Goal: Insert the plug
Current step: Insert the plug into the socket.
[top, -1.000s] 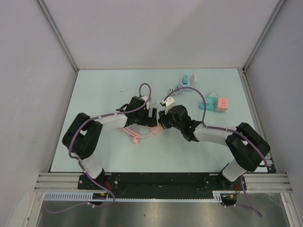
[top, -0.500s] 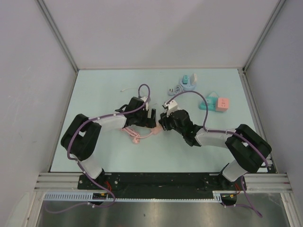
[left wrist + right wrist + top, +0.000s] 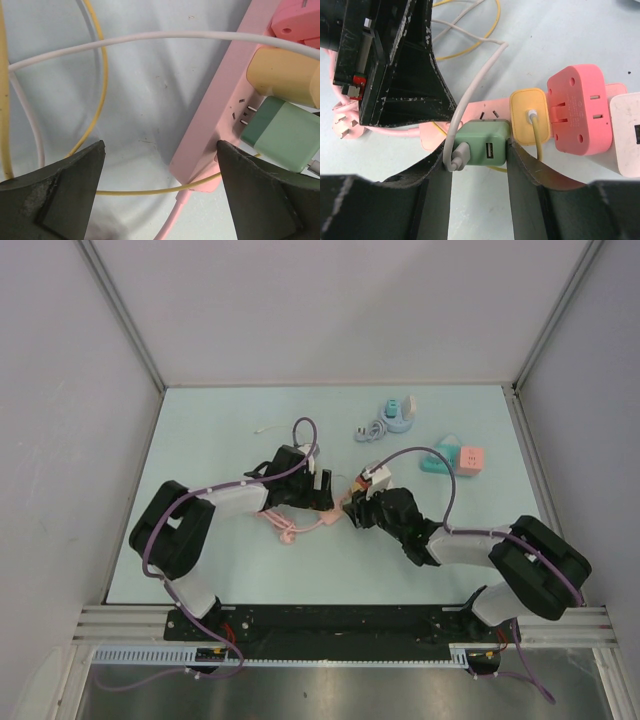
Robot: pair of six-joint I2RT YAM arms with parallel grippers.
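Clamping the square green plastic plug (image 3: 487,137) by its sides, the right gripper (image 3: 480,152) lines its prongs up with the long pink plastic power strip (image 3: 215,115). The left gripper (image 3: 160,170) straddles the strip's end with jaws wide apart, likely ready to brace it.

From my station, the overhead view was bright and evenly lit from above, with only soft, faint shadows under the arms (image 3: 225,498) on the pale table (image 3: 220,430) and a streaky glare on the brushed metal sheet (image 3: 340,690) at the near edge. The left wrist view was softer: the left gripper's fingers (image 3: 55,195) loomed dark and blurred in the bottom corners, while the pink power strip (image 3: 210,125) read fairly sharp. In the right wrist view the green charger (image 3: 482,145) was crisp, and the right gripper's fingers (image 3: 522,172) were dark and out of focus.
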